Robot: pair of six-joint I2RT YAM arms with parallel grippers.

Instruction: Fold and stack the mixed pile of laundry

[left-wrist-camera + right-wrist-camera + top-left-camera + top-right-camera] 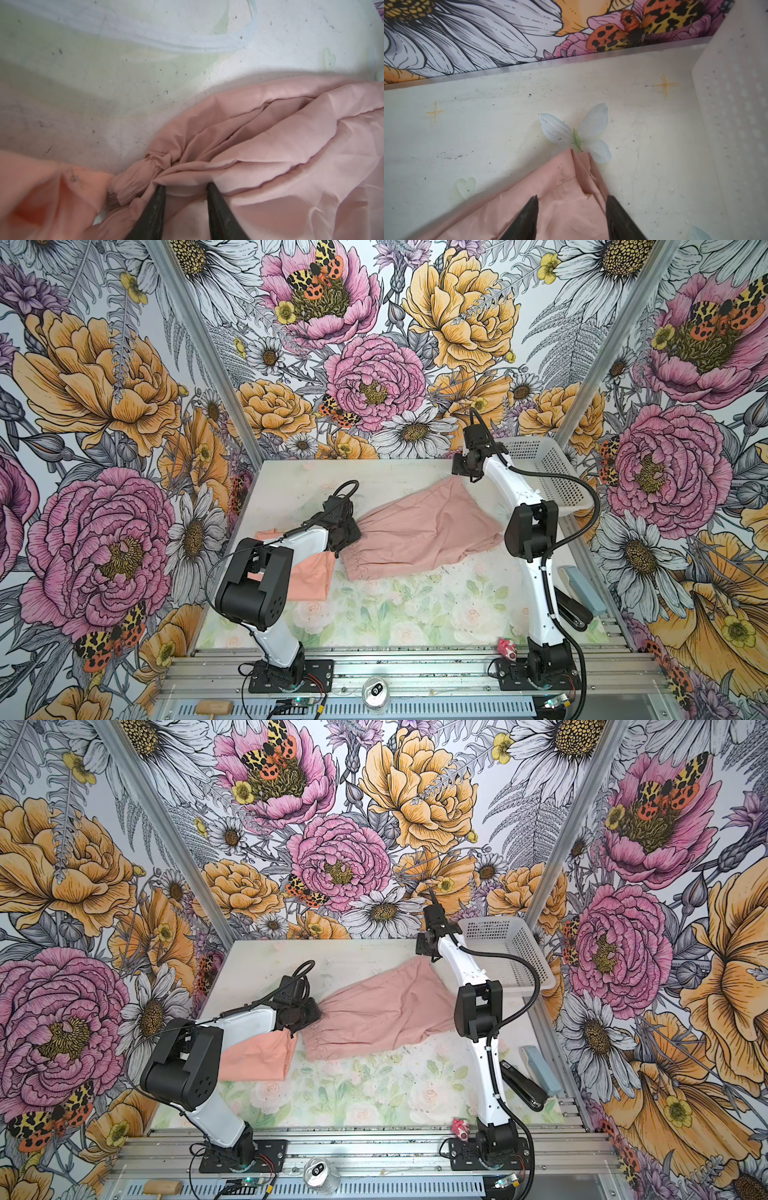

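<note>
Although the dusty-pink garment (424, 531) lies flattened beside the basket (536, 443), folding and stacking remain; right hand (572, 197) spread apart, left hand (185, 186) grip unclear.

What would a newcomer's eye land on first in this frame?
The dusty-pink garment stretched diagonally across the table, with the left gripper at its gathered edge and the right gripper open over its far corner. A peach-orange T-shirt lies beside the left gripper, and loud floral wallpaper surrounds everything.
</note>
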